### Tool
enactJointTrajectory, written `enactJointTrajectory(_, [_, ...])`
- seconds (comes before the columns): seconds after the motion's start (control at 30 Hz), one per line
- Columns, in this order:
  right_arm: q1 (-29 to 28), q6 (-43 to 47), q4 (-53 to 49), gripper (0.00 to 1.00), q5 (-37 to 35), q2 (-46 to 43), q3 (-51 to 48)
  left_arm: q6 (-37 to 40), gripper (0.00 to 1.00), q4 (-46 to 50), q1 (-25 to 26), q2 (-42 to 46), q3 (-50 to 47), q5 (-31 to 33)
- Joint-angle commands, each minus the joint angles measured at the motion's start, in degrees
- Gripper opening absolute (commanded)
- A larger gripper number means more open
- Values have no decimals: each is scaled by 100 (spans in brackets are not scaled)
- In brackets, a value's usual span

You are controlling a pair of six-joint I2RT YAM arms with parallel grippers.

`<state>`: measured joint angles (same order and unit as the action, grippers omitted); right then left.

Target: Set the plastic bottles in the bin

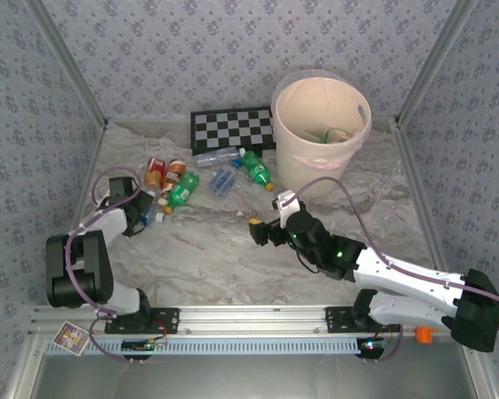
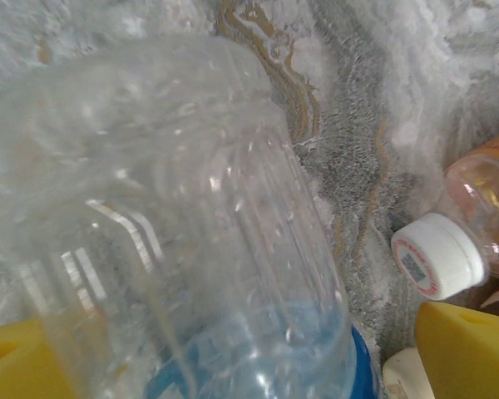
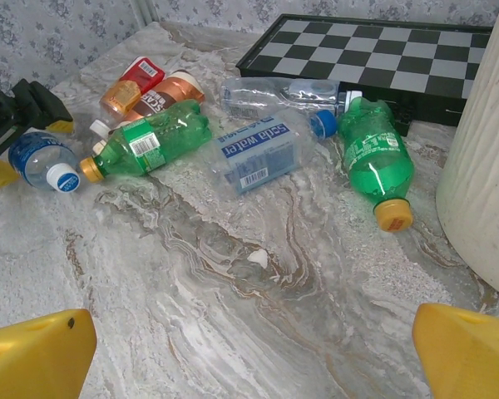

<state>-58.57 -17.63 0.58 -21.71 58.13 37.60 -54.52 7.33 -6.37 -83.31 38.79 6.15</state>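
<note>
"Starting at the left, what's the left gripper (image 1: pixel 147 214) up to?"

"Its yellow fingers (image 2: pixel 470 349) stand wide either side of a clear bottle (image 2: pixel 191 208) lying on the table (image 1: pixel 216 249). One finger isn't touching it."

"And the middle?"

"The other bottles (image 3: pixel 258 154) lie heaped beside the checkerboard (image 1: pixel 233 129)."

"The right side?"

"The right gripper (image 1: pixel 262 231) hangs spread wide and empty, and the bin (image 1: pixel 316 166) stands just beyond it."
</note>
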Motion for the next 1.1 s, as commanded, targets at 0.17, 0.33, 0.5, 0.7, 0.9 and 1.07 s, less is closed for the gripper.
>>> enactJointTrajectory(0.17, [-41, -186, -133, 100, -181, -133, -85, 3, 91, -180, -40, -253, 217, -316])
enactJointTrajectory(0.33, [-49, -232, -189, 100, -232, -269, -177, -19, 78, 59, -48, 70, 205, -122])
enactJointTrajectory(0.5, [-49, -250, -180, 100, -281, -363, -254, -98, 66, 132, -47, 869, -38, -45])
enactJointTrajectory(0.7, [-49, -259, -68, 100, -272, -350, -303, -98, 67, 433, -15, 1837, -184, -96])
enactJointTrajectory(0.9, [-47, -171, -166, 100, -414, -581, -282, 109, 68, 535, 428, 2629, 2, -138])
enactJointTrajectory(1.07, [-42, 30, -613, 100, -780, -1221, -254, 247, 68, 465, 1038, 2915, 386, -64])
